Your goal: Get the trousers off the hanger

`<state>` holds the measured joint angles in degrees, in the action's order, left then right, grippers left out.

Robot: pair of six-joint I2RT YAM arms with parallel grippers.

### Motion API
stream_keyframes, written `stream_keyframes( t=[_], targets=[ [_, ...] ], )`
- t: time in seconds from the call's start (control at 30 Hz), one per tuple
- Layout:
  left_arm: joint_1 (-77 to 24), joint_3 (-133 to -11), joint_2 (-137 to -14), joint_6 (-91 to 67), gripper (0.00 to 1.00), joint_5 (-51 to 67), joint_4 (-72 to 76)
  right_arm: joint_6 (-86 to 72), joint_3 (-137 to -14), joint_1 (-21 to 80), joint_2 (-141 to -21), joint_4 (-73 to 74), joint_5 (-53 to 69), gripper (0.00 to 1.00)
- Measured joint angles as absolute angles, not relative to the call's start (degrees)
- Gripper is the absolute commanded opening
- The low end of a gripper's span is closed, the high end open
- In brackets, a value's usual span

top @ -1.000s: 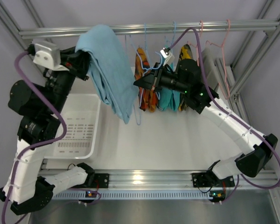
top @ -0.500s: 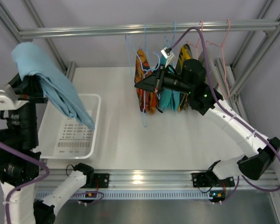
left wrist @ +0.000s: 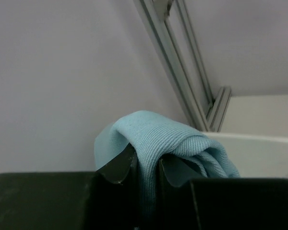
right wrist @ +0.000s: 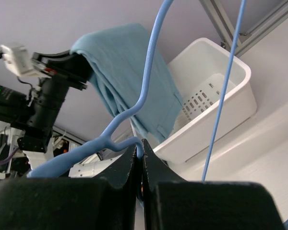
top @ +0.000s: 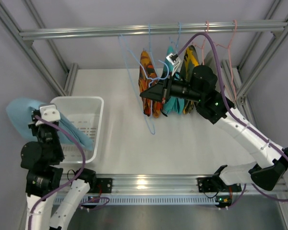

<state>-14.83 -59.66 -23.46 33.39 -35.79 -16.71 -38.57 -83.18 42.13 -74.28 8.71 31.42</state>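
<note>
**Left jaws:** clenched on a fold of the trousers (left wrist: 156,136). In the top view, the trousers sit at the left edge of the frame. One end bunches over the left arm (top: 41,153), outside the white basket (top: 79,98). The other end trails over the left rim into the basket.

**Right jaws:** clamped on the wire of the hanger (right wrist: 146,72), at upper centre of the top view. The hanger carries no cloth and is tilted. Its hook is by the jaws, one corner is up at the rail (top: 153,29) and its lower corner hangs above the table (top: 192,143).

**Adjacent items:** an orange-patterned garment (top: 149,81) and a teal garment (top: 171,103) hang just behind the jaws.
</note>
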Motion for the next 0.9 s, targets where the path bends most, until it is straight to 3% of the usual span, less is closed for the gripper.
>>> stream_keyframes(
  t=[0.3, 0.6, 0.73, 0.77, 0.9],
  targets=[
    [-14.0, -44.42, -23.4, 29.12, 0.0, -39.42, -23.03, -37.34, -83.2, 43.11, -74.32, 8.78, 31.16, 0.0],
    [-13.93, -44.86, -38.52, 11.09, 0.02, -29.36, -23.62, -38.74, -83.31, 43.13, -75.5, 9.89, 28.14, 0.0],
    [-13.82, -46.65, -45.45, 4.08, 0.41, -26.11, -23.27, -39.81, -83.88, 43.16, -76.16, 11.25, 26.46, 0.0],
    [-13.67, -46.74, -46.41, 2.28, 0.57, -24.84, -23.18, -40.16, -84.38, 43.18, -76.44, 11.79, 25.93, 0.0],
    [-13.37, -46.98, -45.43, -3.16, 0.83, -20.08, -23.22, -41.23, -86.87, 43.53, -77.84, 13.56, 24.01, 0.0]
  ],
)
